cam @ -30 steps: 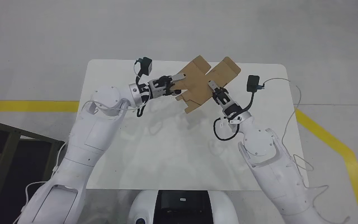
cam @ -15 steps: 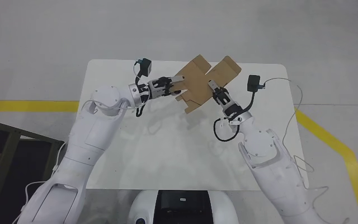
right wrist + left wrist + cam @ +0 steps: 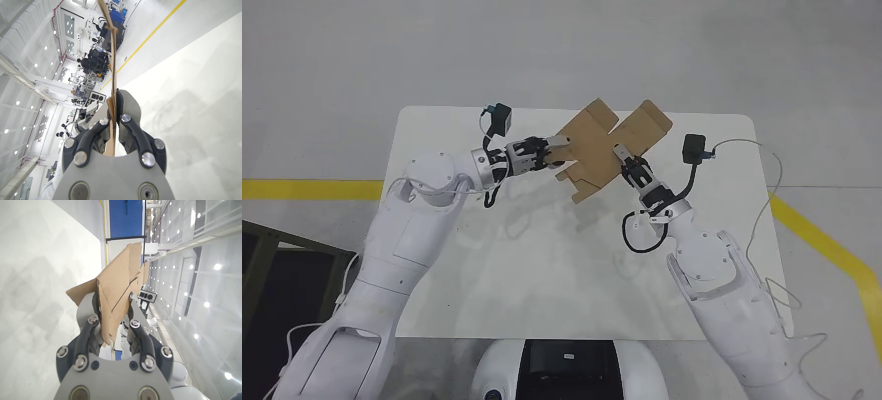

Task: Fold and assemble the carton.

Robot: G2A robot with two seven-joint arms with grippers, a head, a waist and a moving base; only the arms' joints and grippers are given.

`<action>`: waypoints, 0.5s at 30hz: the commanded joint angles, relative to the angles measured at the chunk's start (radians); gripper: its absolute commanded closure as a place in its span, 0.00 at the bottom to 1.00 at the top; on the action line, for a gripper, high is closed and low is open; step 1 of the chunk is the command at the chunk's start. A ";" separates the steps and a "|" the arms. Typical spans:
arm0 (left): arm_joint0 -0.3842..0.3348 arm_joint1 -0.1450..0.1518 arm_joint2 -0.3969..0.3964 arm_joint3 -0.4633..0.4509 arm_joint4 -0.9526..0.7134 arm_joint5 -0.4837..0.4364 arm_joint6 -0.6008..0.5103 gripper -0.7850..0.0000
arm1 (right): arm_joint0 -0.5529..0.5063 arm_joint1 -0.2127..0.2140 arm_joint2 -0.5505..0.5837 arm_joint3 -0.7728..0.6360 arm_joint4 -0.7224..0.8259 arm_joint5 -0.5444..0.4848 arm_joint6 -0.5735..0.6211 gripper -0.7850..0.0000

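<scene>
You have the brown carton [image 3: 607, 140] held above the table [image 3: 542, 280] toward 12 o'clock. The left gripper [image 3: 556, 155] is still closing around its 9 o'clock edge, and the right gripper [image 3: 623, 160] pinches its 5 o'clock edge.

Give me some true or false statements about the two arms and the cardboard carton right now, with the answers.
1. The left tool is still closing on the carton. True.
2. The carton lies flat on the table. False: the right tool holds it up above the table.
3. The right tool grips an edge of the carton. True.
4. The carton is already a closed box. False: it is flattened cardboard with its flaps spread out.
</scene>
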 commanded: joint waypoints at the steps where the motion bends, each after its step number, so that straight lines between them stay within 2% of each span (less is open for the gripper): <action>1: -0.002 0.000 0.001 0.002 0.001 0.001 -0.001 0.71 | -0.001 -0.001 0.001 -0.001 -0.001 0.000 0.000 1.00; 4: -0.004 -0.001 0.004 0.006 0.000 0.003 -0.001 0.82 | -0.002 -0.003 0.002 -0.002 -0.006 0.002 0.002 1.00; 8: -0.008 -0.002 0.006 0.010 -0.001 0.003 -0.004 0.88 | -0.003 -0.006 0.005 -0.003 -0.012 0.001 0.003 1.00; 10: -0.009 -0.003 0.007 0.011 -0.001 0.003 -0.005 1.00 | -0.004 -0.007 0.006 -0.004 -0.013 0.003 0.003 1.00; 15: -0.010 -0.004 0.007 0.013 -0.001 0.002 -0.003 1.00 | -0.007 -0.010 0.010 -0.005 -0.013 0.004 0.002 1.00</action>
